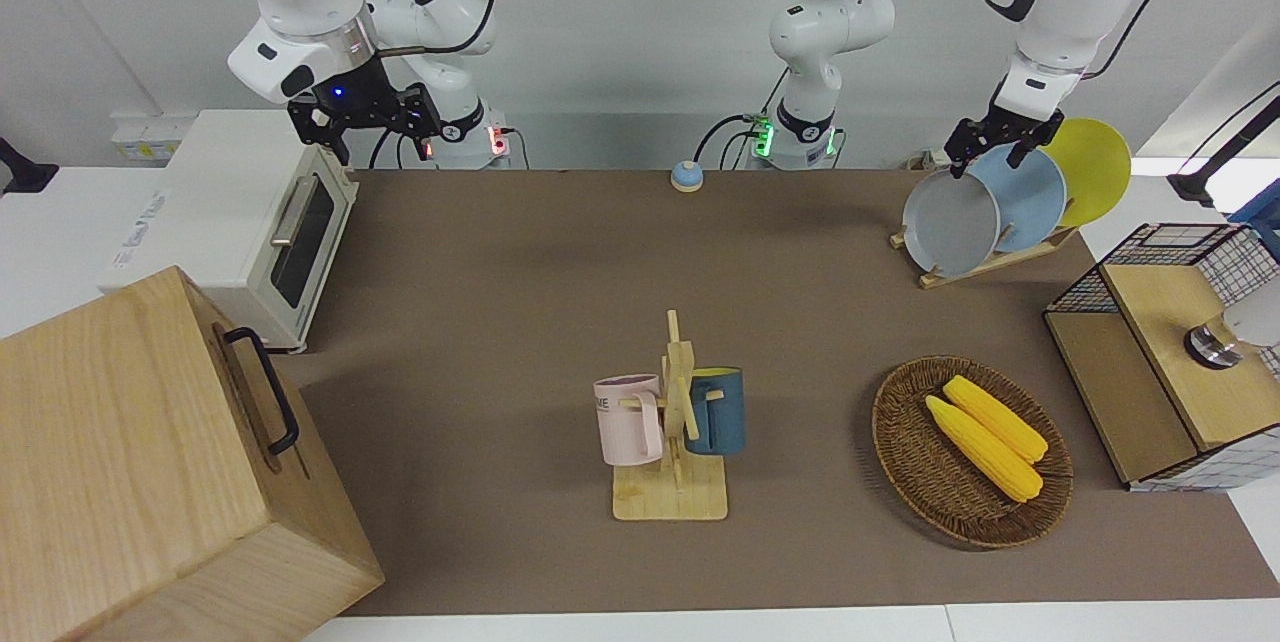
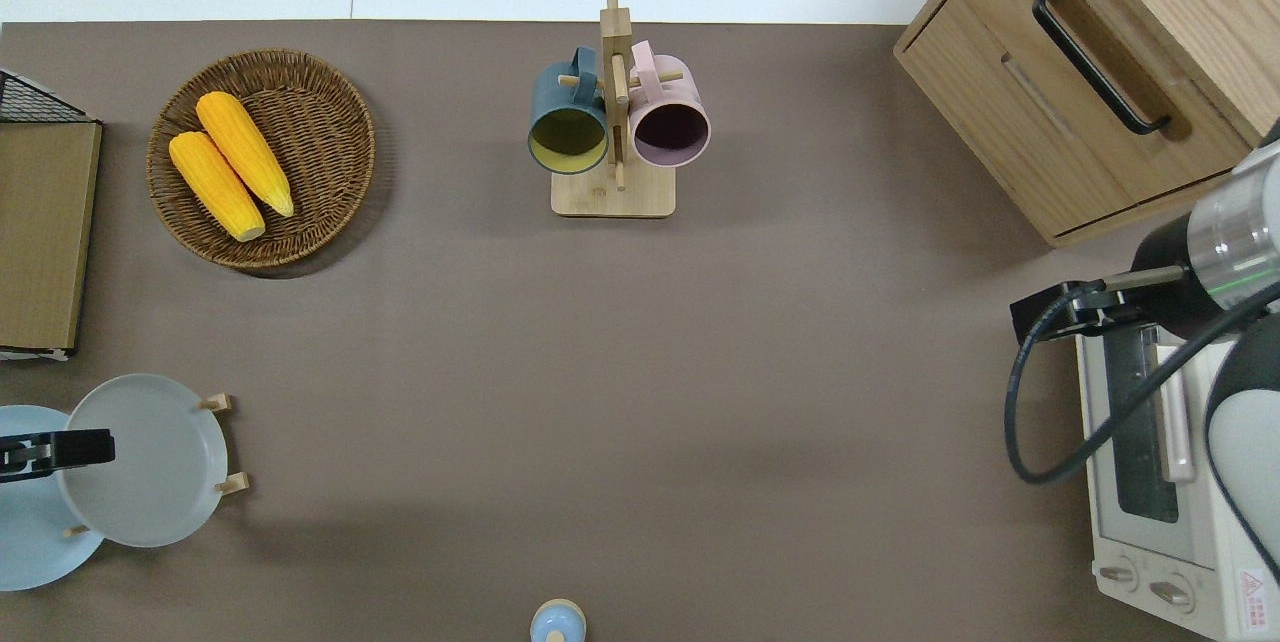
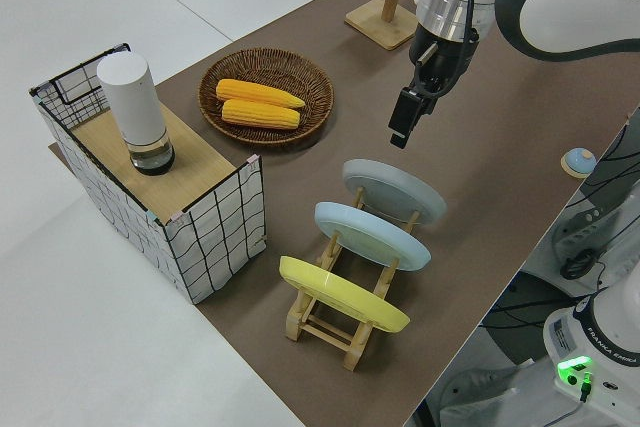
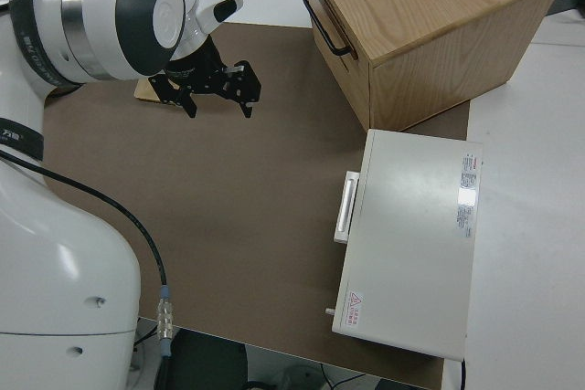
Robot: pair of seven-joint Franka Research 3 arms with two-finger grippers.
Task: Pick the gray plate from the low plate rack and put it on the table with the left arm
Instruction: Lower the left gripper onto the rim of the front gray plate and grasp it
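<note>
The gray plate [image 1: 950, 222] stands tilted in the slot of the low plate rack [image 1: 985, 267] that is farthest from the robots, at the left arm's end of the table [image 1: 500, 322]. My left gripper [image 1: 990, 160] hangs open just above the plate's top rim, touching nothing. From overhead the left gripper [image 2: 95, 447] is over the nearer edge of the gray plate [image 2: 145, 462]. The left side view shows the left gripper [image 3: 402, 132] clear of the gray plate [image 3: 395, 192]. My right gripper [image 1: 368, 137] is parked and open.
A light blue plate [image 1: 1035, 197] and a yellow plate [image 1: 1100, 167] fill the rack's other slots. Also on the table: a mug stand [image 1: 675, 442], a wicker basket of corn [image 1: 970, 452], a wire crate [image 1: 1170, 352], a toaster oven [image 1: 250, 222], a wooden cabinet [image 1: 150, 472].
</note>
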